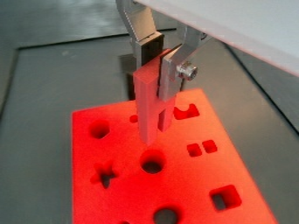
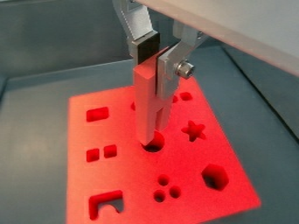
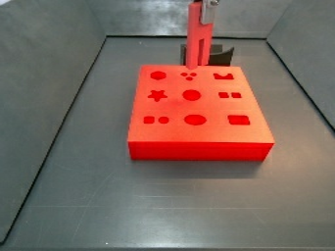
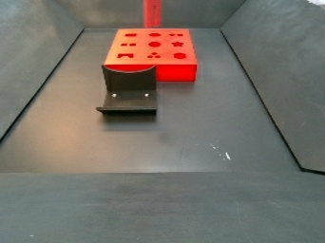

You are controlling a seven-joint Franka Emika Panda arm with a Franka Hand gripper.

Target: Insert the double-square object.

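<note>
My tool (image 2: 156,61) is clamped on the top of the double-square object (image 2: 145,105), which hangs upright over the red block (image 3: 197,137), long axis vertical, lower end pointing down just above a round hole. I judge the paired square holes (image 2: 100,154) are the target, so I should shift sideways before lowering squarely.

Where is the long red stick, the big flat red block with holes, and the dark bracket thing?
Long red stick (image 2: 145,105), a wrist view, mid-shaft, held by gripper (image 2: 158,74).
Flat red block (image 3: 197,137), a side view, bare top.
Dark fixture (image 4: 127,87), a side view, upright plate.
</note>
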